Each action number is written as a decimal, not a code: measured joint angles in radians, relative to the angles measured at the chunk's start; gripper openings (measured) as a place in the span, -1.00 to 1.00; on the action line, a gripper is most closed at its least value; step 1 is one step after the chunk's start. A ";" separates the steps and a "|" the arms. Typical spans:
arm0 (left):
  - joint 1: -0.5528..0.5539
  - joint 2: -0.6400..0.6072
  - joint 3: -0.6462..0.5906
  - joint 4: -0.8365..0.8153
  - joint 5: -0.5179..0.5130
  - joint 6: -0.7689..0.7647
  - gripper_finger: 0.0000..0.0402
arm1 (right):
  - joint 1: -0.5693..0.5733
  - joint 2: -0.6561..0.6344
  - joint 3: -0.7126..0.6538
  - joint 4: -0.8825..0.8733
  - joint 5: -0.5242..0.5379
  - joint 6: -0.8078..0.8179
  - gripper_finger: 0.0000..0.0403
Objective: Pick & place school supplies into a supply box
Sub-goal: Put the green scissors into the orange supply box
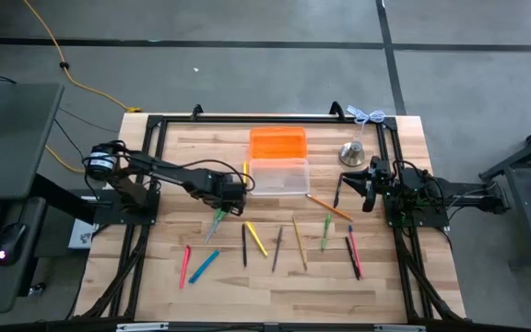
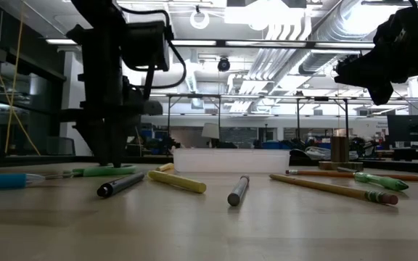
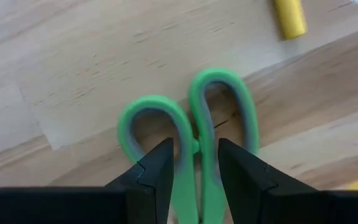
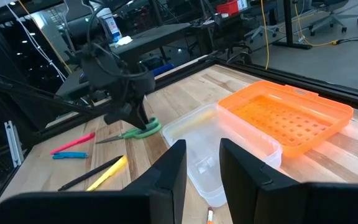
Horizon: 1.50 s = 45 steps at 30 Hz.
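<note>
- The clear, colourless plastic rectangular supply box [image 1: 279,177] sits on the far middle of the wooden table [image 1: 404,277], its far long edge touching a bright orange rectangular plastic tray [image 1: 277,142].
- A silver metal object with a white cord stands just right of the orange tray; the table's near strip is bare wood.
- Loose supplies lie in a band nearer than the box: a pink marker [image 1: 185,266], a blue marker [image 1: 204,266], a yellow marker [image 1: 255,238], a green marker [image 1: 325,231] and an orange pencil [image 1: 328,207], with gaps of wood between most of them.
- The left gripper [image 3: 196,163] is down at the table just left of the box, over the green-handled scissors [image 3: 191,134]. Its fingers [image 3: 157,171] are spread apart and straddle the join just below the two handle loops; whether the pads press on the plastic cannot be told.
- The right gripper [image 4: 202,165] hangs raised off the table near the right edge, right of the box, its fingers parted by a narrow gap with nothing between them.
</note>
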 joint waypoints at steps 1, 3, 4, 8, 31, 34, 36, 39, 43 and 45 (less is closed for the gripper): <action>0.000 0.010 0.000 0.007 0.002 0.001 -0.22 | 0.000 0.000 0.000 0.000 0.000 0.000 -0.63; 0.000 0.030 0.001 0.012 0.018 0.004 -0.22 | 0.000 0.000 0.000 0.000 0.000 0.000 -0.63; 0.000 0.039 0.002 0.014 0.022 0.006 -0.22 | 0.000 0.000 0.000 0.000 0.000 0.000 -0.63; 0.000 0.065 0.005 0.018 0.023 0.023 -0.22 | 0.000 0.000 0.000 0.000 0.000 0.000 -0.63; -0.002 0.084 0.003 0.015 -0.062 0.023 -0.36 | 0.000 0.000 0.000 0.000 0.000 0.000 -0.63; -0.002 0.084 0.003 0.013 -0.068 0.023 -0.48 | 0.000 0.000 0.000 0.000 0.000 0.000 -0.63; -0.002 0.084 0.003 0.012 -0.069 0.023 -0.54 | 0.000 0.000 0.000 0.000 0.000 0.000 -0.63; -0.002 0.084 0.003 0.008 -0.075 0.023 -0.56 | 0.000 0.000 0.000 0.000 0.000 0.000 -0.63; -0.002 0.085 0.003 0.003 -0.091 0.024 -0.53 | 0.000 0.000 0.000 0.000 0.000 0.000 -0.63; -0.002 0.085 0.002 0.001 -0.094 0.024 -0.53 | 0.000 0.000 0.000 0.000 0.000 0.000 -0.63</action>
